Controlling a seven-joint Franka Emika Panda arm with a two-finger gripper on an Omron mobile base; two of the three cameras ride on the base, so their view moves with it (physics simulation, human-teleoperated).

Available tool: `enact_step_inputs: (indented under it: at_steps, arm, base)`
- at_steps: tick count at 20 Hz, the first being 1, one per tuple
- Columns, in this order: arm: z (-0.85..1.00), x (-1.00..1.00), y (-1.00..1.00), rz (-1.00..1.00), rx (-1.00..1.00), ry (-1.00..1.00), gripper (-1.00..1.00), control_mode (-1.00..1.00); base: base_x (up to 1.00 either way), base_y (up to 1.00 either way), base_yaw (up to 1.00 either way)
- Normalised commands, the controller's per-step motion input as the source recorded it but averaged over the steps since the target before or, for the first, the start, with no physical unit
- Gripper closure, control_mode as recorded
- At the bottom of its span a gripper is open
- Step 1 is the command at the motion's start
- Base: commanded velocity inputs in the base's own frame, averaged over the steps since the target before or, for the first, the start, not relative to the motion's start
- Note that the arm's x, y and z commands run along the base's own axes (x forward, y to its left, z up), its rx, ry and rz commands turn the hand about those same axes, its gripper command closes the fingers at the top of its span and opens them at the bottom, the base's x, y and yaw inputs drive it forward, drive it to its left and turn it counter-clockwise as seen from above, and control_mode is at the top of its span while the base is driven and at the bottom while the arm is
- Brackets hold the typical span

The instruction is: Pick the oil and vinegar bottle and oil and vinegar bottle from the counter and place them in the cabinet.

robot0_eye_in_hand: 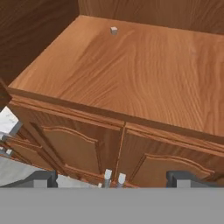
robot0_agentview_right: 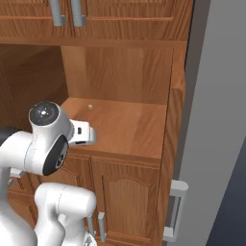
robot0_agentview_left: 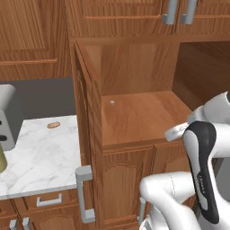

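Looking along the hand, the gripper (robot0_eye_in_hand: 113, 179) is seen with its two dark, blocky finger tips (robot0_eye_in_hand: 43, 178) set far apart at the bottom of the frame. It is open, and nothing is held between them.

The cabinet (robot0_agentview_left: 134, 117) is made of smooth reddish-brown wood with wavy grain lines. Its deep shelf is seen in the middle of both base views, and it is flat and boxy in shape. A tiny pale grey cube (robot0_agentview_left: 112, 102) is seen near the back of the shelf, in the upper middle of the hand view. Two lower doors with curved carved panels are placed under the shelf. A grey bar handle (robot0_agentview_left: 83, 193) with a dull metal look is fixed to the open side door at the lower middle of the left base view.

A white marble counter (robot0_agentview_left: 40, 157) with thin grey veins is seen at the left of that view. A small round brown thing (robot0_agentview_left: 53, 125) is laid on it. A yellow-green rounded thing (robot0_agentview_left: 2, 159) is cut off at the left edge. It may be one of the oil and vinegar bottles, but this cannot be told.

Small pale marks are printed on the arm's dark band (robot0_agentview_left: 204, 184), too blurred to be read.
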Motion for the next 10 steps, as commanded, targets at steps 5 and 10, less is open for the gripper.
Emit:
enact_step_inputs:
  at_steps: [5, 10]
  arm:
    - [-0.02, -0.30, 0.00, 0.03, 0.00, -0.17, -1.00, -1.00]
    - [-0.04, -0.08, 0.00, 0.00, -0.01, 0.00, -1.00, 1.00]
  base:
    - [0.00, 0.00, 0.00]
    - [-0.11, 0.00, 0.01]
